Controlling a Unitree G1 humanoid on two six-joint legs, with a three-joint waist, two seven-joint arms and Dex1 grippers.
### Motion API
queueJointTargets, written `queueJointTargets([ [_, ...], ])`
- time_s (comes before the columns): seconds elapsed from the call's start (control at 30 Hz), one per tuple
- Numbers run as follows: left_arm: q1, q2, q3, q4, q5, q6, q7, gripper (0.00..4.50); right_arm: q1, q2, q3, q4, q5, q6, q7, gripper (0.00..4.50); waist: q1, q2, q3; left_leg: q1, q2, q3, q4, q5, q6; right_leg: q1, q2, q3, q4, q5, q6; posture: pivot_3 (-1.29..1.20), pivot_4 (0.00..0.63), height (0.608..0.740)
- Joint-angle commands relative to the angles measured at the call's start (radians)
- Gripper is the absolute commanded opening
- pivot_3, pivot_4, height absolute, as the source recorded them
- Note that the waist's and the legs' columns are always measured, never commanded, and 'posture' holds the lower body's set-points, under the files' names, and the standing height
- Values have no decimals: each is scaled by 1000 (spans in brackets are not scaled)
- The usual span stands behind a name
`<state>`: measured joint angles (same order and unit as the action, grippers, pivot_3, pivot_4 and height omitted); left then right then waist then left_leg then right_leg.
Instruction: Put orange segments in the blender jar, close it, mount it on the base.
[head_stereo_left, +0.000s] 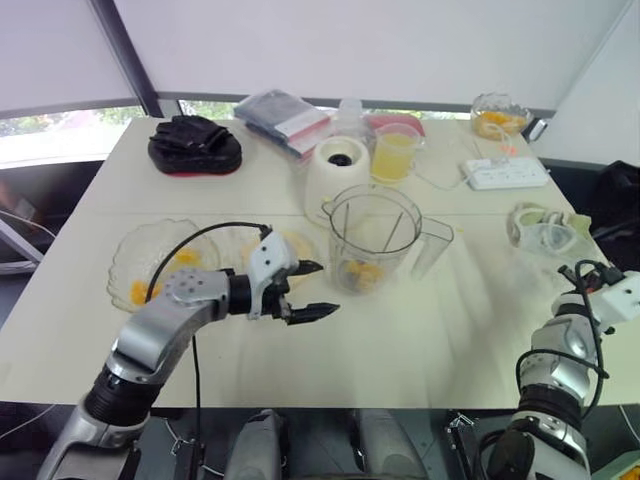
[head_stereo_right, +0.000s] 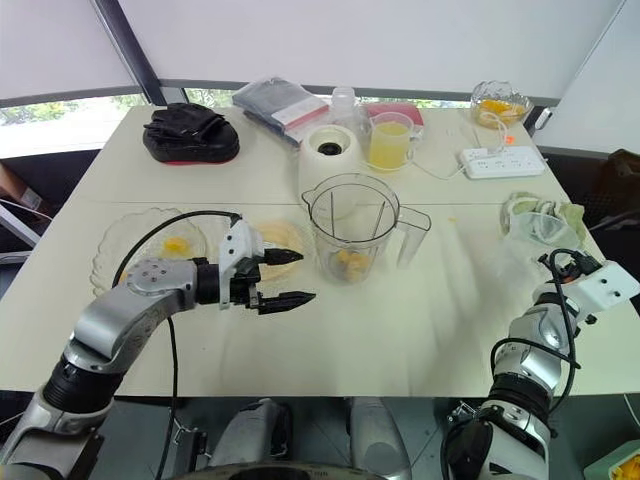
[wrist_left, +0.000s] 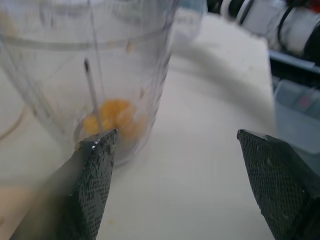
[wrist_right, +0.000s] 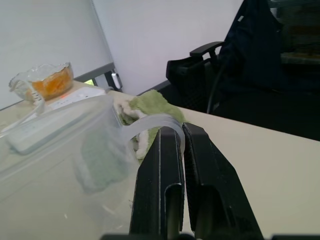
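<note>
Scalloped glass plate (head_stereo_left: 150, 262) at left, few orange segments (head_stereo_left: 140, 292) on it. Left gripper (head_stereo_left: 328, 288) spread wide, nothing held, just beside jar (head_stereo_left: 375, 235). Jar clear plastic, upright, uncovered, orange pieces (head_stereo_left: 360, 272) at bottom. White base (head_stereo_left: 335, 165) behind, juice cup (head_stereo_left: 395, 155) beside. Right gripper (wrist_right: 181, 129) fingers pressed together, nothing held, at table (head_stereo_left: 450, 330) right edge.

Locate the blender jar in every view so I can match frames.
Left eye view: blender jar, centre of the table, ahead of the open left gripper.
Right eye view: same spot.
Left wrist view: close beyond the gripper, orange pieces in its bottom.
Right wrist view: clear wall and loop handle beyond the right gripper, not the jar.
Landmark: glass bowl of fruit, far right corner in eye views, beyond the clear wall in right wrist view.
</note>
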<state>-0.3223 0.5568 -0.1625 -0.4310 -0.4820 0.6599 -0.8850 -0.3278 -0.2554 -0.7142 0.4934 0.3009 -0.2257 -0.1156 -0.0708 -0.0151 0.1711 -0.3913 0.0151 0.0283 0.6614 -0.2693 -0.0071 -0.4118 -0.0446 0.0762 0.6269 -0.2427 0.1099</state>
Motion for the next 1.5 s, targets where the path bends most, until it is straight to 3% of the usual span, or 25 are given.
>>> queueJointTargets([
  [0.03, 16, 33, 51, -54, -57, 8, -27, 3969, -15, -26, 11, 12, 13, -35, -3, 35, 0, 0, 0, 0, 0, 0, 0, 0, 0, 0, 0, 0, 0, 0, 0, 0, 150, 740],
  [0.5, 28, 56, 34, -55, -50, -8, -8, 3969, 73, -12, 51, -1, 26, -26, -8, 35, 0, 0, 0, 0, 0, 0, 0, 0, 0, 1, 0, 0, -2, 0, 0, 0, 150, 740],
  [0.6, 32, 55, 30, -56, -47, -11, -3, 3969, 111, -11, 64, -45, 22, -11, -12, 996, 0, 0, 0, 0, 0, 0, 0, 0, 0, 1, 0, 0, -2, 0, 0, 0, 150, 740],
  [0.7, 33, 50, 23, -52, -40, -15, 7, 3969, 149, -15, 87, -91, 7, 4, -11, 2480, 1, 1, 1, 0, 0, 0, 0, 0, 0, 1, 0, 0, -2, 0, 0, 0, 150, 740],
  [1.23, 23, -2, -21, -1, 14, -35, 47, 3969, 397, 38, 115, -492, 73, 193, -19, 2480, 3, 1, 1, -1, 0, 0, -1, 0, 0, 1, -1, 1, -6, 0, 0, 0, 150, 740],
  [1.5, -10, -5, -25, 34, 12, -21, 27, 3969, 597, 106, 191, -705, 140, 294, 85, 2480, 4, 1, 1, -2, 0, 0, -6, 0, 0, 0, -3, 1, -10, 0, 0, 0, 150, 740],
])
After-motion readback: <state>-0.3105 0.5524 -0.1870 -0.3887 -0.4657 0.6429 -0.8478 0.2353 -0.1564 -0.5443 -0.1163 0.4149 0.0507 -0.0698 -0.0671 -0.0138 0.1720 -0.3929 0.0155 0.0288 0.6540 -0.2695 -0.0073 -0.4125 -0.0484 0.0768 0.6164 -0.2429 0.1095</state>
